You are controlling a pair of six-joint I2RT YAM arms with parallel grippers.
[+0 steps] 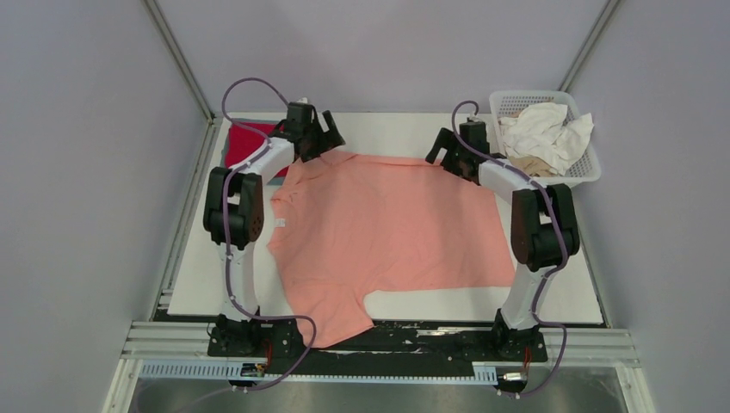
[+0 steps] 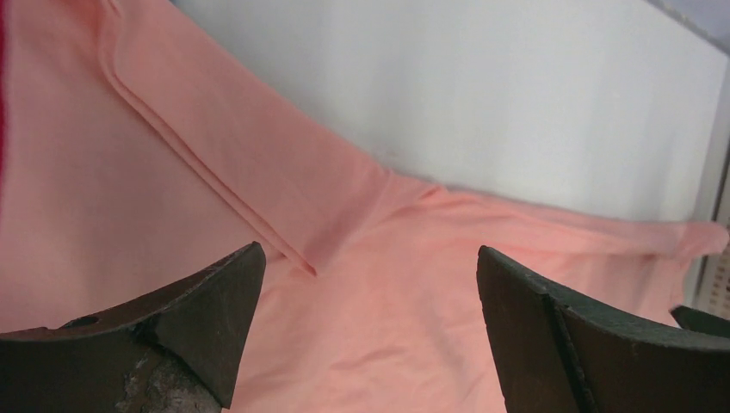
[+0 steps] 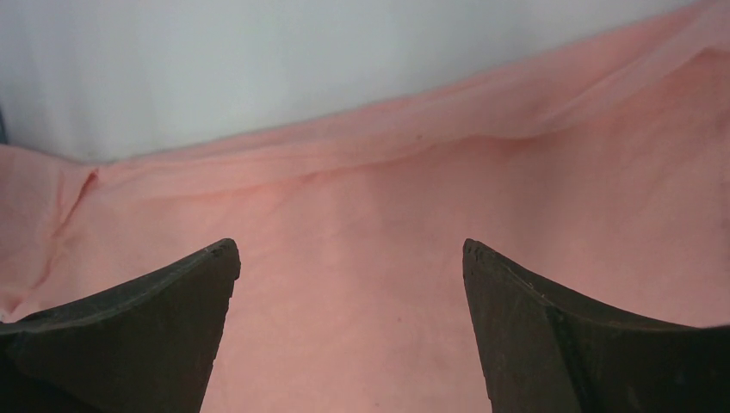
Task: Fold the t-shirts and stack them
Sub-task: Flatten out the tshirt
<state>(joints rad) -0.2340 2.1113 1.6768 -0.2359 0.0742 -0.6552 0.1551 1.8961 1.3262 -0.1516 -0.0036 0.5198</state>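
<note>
The jaws of both arms stand wide apart with nothing between them. The left gripper (image 2: 370, 249) hangs over one far corner of the salmon-pink t-shirt (image 1: 387, 224), and the right gripper (image 3: 350, 245) hangs over the opposite far corner, so the shirt's far edge runs from one pair of jaws to the other. Whether any fingertip touches the cloth cannot be told. The shirt lies spread flat on the white table (image 1: 396, 125), reaching from beneath the jaws back toward the arm bases, where one sleeve hangs over the table's near edge. A small white label (image 1: 281, 223) shows on the shirt, on the base side of the left jaws. In the left wrist view a doubled hem ridge runs slantwise down the cloth and ends just ahead of the gap between the dark fingers (image 2: 198, 318). In the right wrist view a hem band crosses the cloth ahead of the jaws, with bare table beyond it. A red t-shirt (image 1: 245, 142) lies just outside the left jaws, near the table's far left corner. The white lattice basket (image 1: 516, 101) stands near the outer side of the right jaws and holds crumpled white and beige shirts (image 1: 547, 129).
</note>
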